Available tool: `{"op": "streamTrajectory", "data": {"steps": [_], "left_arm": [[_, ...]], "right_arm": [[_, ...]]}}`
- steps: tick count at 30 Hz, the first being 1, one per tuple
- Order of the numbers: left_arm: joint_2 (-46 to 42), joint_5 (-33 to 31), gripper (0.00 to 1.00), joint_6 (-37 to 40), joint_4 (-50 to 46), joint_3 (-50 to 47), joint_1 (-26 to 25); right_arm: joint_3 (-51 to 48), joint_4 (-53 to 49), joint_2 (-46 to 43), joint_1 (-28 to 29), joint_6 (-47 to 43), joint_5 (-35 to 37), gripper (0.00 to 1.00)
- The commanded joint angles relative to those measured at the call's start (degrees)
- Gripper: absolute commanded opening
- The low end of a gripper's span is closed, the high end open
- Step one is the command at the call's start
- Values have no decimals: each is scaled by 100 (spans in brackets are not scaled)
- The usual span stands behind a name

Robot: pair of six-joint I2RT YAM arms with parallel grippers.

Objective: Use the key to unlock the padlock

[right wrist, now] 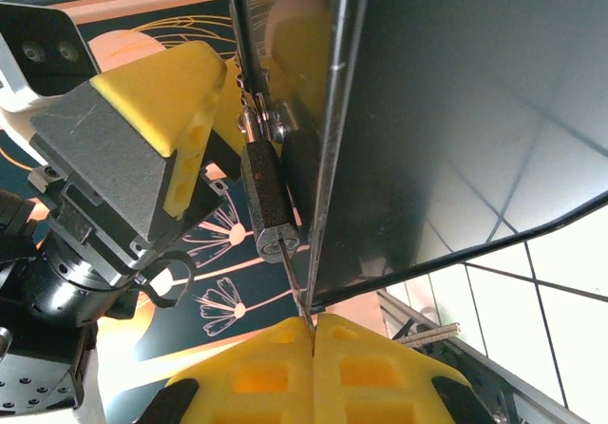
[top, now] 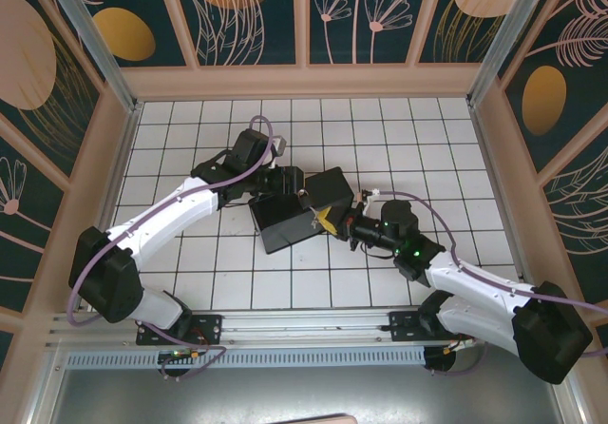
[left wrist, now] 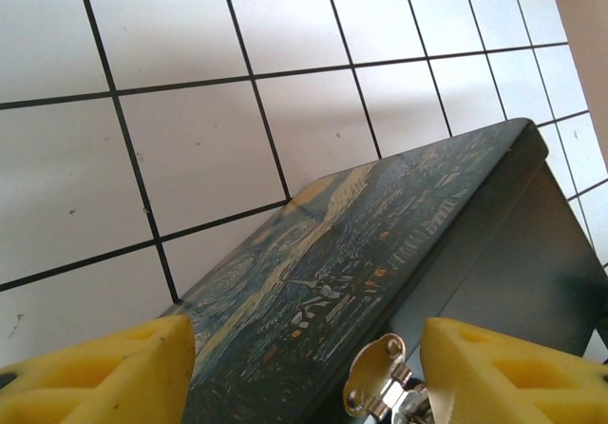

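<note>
The left hand [left wrist: 306, 353] stands spread above the painted box [left wrist: 380, 234], neither pad gripping it as far as I can judge. The box rests on the tiled surface [left wrist: 190, 148], and the padlock [right wrist: 269, 196] hangs free from the hasp [left wrist: 373, 384]. The right hand [right wrist: 313, 334], pressed together, pinches the key [right wrist: 296, 286] by its lower end, at 6 o'clock in its wrist view. The blade runs up toward 11 o'clock into the lock's underside, seemingly seated and wanting only a turn
</note>
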Motion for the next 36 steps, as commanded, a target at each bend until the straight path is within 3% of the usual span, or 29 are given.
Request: {"op": "streamTrajectory", "data": {"steps": [1,15,36], "left_arm": [[-148,77,64,-32,57,-24,-14],[-217,-48,62,-58,-101,-42,-143],[-208,417,58,190,19,-270,-204]], "right_arm": [[202,13,-43,65,-38,257,0],[578,-851,-201,402,37,1038,0],[902,-825,327,455,-228,983,0]]}}
